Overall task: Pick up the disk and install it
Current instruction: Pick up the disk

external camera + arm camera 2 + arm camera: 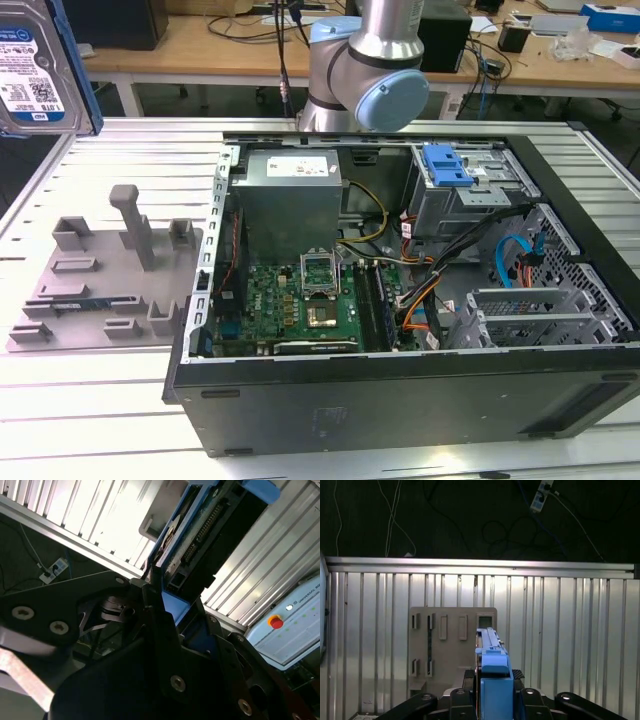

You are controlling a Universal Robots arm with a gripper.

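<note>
Pincer (493, 677) closed tight on the disk (490, 640), held high over the table (560, 645).
In the first wrist view its jaws pressed both faces of the disk, which stood edge-on with a blue rail (496, 685) nearest the camera, above the grey fixture plate (445, 630) lying on the ribbed table. In the exterior view the disk hung at the upper corner on the exterior view's left, label (30, 95) showing, well apart from the open computer case (400, 400); the arm (370, 60) rose behind that case.
</note>
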